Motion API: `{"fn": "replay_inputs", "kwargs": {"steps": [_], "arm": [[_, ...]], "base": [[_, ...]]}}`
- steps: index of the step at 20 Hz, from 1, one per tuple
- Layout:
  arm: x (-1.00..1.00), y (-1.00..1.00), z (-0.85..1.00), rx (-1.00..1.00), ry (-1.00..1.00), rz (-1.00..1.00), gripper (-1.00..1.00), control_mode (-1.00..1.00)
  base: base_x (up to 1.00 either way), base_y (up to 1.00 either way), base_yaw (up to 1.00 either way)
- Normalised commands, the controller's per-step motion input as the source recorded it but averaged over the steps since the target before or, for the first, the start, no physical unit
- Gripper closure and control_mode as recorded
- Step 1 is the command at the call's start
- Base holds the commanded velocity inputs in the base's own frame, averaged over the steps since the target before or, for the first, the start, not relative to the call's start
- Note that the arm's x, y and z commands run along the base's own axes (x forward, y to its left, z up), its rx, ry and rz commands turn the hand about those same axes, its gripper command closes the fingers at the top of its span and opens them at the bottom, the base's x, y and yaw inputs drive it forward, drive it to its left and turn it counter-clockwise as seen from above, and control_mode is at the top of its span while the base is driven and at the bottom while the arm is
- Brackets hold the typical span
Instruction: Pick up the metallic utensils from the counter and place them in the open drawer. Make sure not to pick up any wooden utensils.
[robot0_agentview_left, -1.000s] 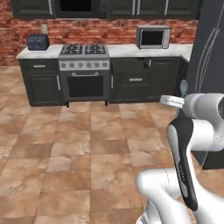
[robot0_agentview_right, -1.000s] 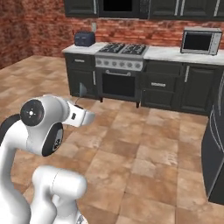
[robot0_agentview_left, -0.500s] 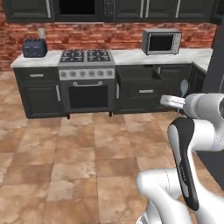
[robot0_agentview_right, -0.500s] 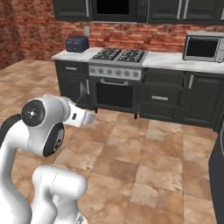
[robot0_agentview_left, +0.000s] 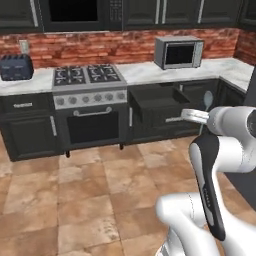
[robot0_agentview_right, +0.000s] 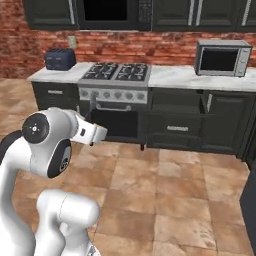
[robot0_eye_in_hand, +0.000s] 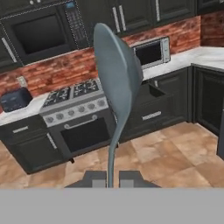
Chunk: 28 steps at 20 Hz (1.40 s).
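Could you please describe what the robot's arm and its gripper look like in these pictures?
The arm is glossy white, built of rounded, tube-like segments, with a long dark inlay down one link. In the right base view a round dark joint cap with a small pale centre sits on the big white joint. The gripper has two small, dark grey, blocky fingertips. No cables are visible.

marble worktop (robot0_agentview_left: 145, 71), toaster (robot0_agentview_left: 15, 67), microwave (robot0_agentview_left: 178, 52)

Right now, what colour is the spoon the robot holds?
Silvery blue-grey, metallic-looking. The spoon shows best in the hand view, its handle pinched in the gripper.
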Motion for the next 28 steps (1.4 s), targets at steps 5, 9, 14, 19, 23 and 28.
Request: {"fn": "replay_inputs", "kwargs": {"steps": [5,9,14,19,23,28], "arm": [[0.0,0.0,0.0,0.0,0.0,0.0,1.0,1.0],[0.0,0.0,0.0,0.0,0.0,0.0,1.0,1.0],[0.0,0.0,0.0,0.0,0.0,0.0,1.0,1.0],[0.0,0.0,0.0,0.0,0.0,0.0,1.0,1.0],[0.0,0.0,0.0,0.0,0.0,0.0,1.0,1.0],[0.0,0.0,0.0,0.0,0.0,0.0,1.0,1.0]], "base": [[1.0,0.89,-0.5],[1.0,0.95,-0.52],[0.87,0.93,-0.55],[0.71,0.92,-0.54],[0.23,0.92,-0.58],[0.0,0.87,-0.6]]}}
